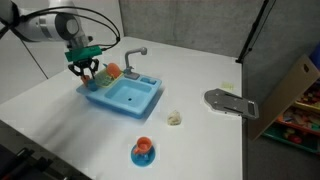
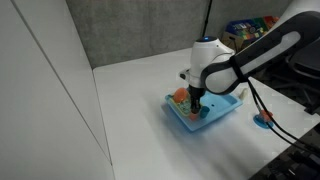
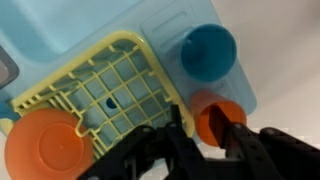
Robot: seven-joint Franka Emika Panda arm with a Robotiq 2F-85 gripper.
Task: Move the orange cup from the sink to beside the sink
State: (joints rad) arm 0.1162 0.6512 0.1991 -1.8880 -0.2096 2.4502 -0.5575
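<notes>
The orange cup [image 3: 222, 110] stands upright at the edge of the blue toy sink [image 3: 60, 30], up on its counter by the drying rack. My gripper [image 3: 208, 122] has one finger inside the cup and the other outside it, and is partly open and opening. In both exterior views the gripper [image 1: 86, 70] [image 2: 195, 100] is low over one end of the sink [image 1: 125, 97] [image 2: 215, 115]. The cup itself is visible there below the fingers.
A yellow drying rack [image 3: 110, 85] holds an orange bowl [image 3: 45, 150] next to a blue cup [image 3: 208, 52]. The sink has a grey faucet [image 1: 135, 52]. On the table are a blue-and-orange item [image 1: 143, 150], a small pale object [image 1: 175, 118] and a grey tool [image 1: 228, 103].
</notes>
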